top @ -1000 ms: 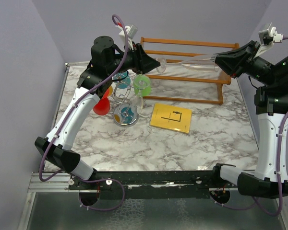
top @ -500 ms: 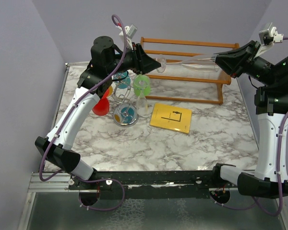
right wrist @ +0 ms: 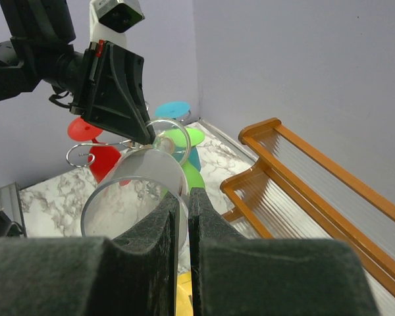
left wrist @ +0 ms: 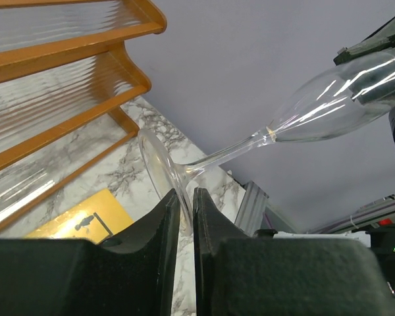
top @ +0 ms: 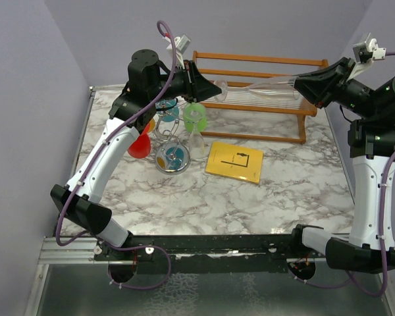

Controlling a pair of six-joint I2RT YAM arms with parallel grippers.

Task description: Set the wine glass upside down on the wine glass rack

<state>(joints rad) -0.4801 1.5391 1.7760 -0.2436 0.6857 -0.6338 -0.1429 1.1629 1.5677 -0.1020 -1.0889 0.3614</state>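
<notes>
A clear wine glass (top: 263, 85) hangs level in the air in front of the wooden shelf, held at both ends. My left gripper (top: 204, 84) is shut on the edge of its round foot (left wrist: 159, 164); the stem and bowl (left wrist: 329, 105) run away to the right. My right gripper (top: 301, 83) is shut on the rim of the bowl (right wrist: 135, 181). The wine glass rack (top: 173, 160), a silver wire tree on a round shiny base, stands below my left gripper. Its curled arms (right wrist: 78, 154) carry a green glass (top: 195, 117), a red one (top: 139, 146) and a teal one (top: 166, 108).
An orange-brown wooden slatted shelf rack (top: 263, 108) runs along the back of the marble table (top: 283, 197). A yellow card (top: 234, 162) lies flat to the right of the wire rack's base. Grey walls close in on the left, back and right.
My left jaws have closed onto the glass's foot, and the left arm has shifted slightly right. The right arm and the glass have barely moved.
</notes>
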